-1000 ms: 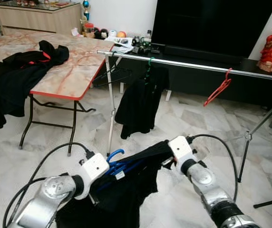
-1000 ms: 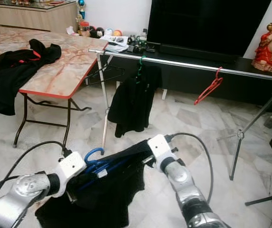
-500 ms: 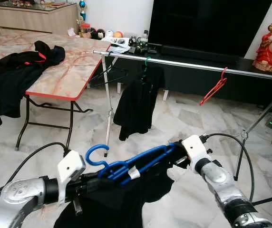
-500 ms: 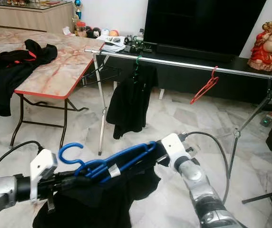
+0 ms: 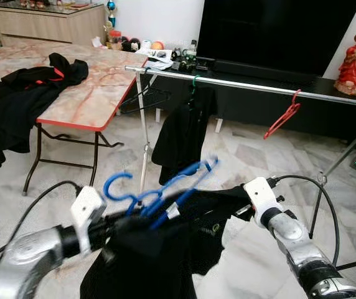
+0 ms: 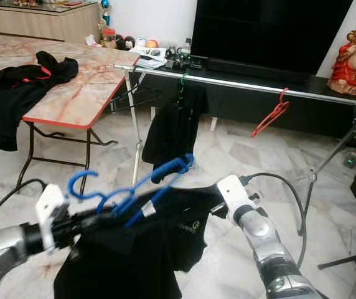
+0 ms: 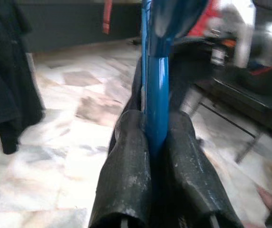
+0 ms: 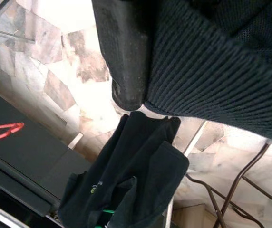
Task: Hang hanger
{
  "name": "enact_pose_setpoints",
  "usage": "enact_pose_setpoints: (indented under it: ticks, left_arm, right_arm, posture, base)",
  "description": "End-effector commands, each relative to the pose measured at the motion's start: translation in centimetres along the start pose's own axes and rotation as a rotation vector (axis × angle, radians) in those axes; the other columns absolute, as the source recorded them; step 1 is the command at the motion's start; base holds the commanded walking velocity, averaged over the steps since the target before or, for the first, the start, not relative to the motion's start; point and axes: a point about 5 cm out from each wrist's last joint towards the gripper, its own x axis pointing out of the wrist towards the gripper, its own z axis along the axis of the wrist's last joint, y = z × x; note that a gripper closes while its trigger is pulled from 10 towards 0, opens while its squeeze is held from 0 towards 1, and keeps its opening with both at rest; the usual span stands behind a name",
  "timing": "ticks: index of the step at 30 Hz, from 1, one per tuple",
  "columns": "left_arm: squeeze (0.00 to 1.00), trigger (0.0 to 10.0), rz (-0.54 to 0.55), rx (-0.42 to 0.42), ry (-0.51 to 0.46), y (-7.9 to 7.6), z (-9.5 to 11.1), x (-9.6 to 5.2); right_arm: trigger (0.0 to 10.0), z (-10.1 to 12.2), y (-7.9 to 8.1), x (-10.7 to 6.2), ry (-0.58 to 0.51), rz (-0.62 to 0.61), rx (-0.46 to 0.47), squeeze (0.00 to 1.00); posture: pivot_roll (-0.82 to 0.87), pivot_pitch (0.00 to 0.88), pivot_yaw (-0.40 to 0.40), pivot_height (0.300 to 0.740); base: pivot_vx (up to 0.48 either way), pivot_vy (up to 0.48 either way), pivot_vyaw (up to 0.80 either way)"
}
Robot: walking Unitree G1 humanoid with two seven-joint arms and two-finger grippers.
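Left gripper on blue hanger [image 5: 159, 190]

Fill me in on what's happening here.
The robot is pulling a blue hanger out of a black shirt. Its left hand is shut on the hanger; its right hand grips the shirt's edge. The rail holds another black shirt and a red hanger. The blue hanger is not yet hung.

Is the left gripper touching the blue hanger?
Touching. In the left wrist view the left gripper's two black fingers press against both sides of the blue hanger, with no gap showing.
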Motion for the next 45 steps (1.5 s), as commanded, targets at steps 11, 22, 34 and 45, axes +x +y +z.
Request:
enact_pose_setpoints:
  ticks: [11,22,34,45]
  left_arm:
    - [0.00,10.0,-0.047,-0.343,-0.436,-3.3,4.2,6.5]
    - [0.00,10.0,0.405,-0.176,-0.280,1.3,2.2,6.7]
    - [0.00,10.0,0.670,0.034,0.098,3.6,-4.0,2.2]
    - [0.00,10.0,0.843,-0.227,0.698,1.4,-19.0,-7.0]
  right_arm:
    - [0.0,1.4,5.9,1.0,-0.059,0.286,0.000,0.00]
    - [0.0,1.5,6.7,1.3,-0.058,0.235,0.056,0.00]
    - [0.0,-4.8,-4.6,-3.3,0.076,-0.461,0.505,0.00]
    - [0.0,-9.0,-3.8,-5.9,0.189,-0.591,0.633,0.00]
  posture:
    - [0.14,0.000,-0.124,0.740]
    - [0.15,0.000,-0.118,0.740]
    - [0.13,0.000,-0.099,0.740]
    - [0.13,0.000,-0.070,0.740]
  base:
    - [0.000,0.000,0.00]
    - [0.000,0.000,0.00]
    - [0.000,0.000,0.00]
    - [0.000,0.000,0.00]
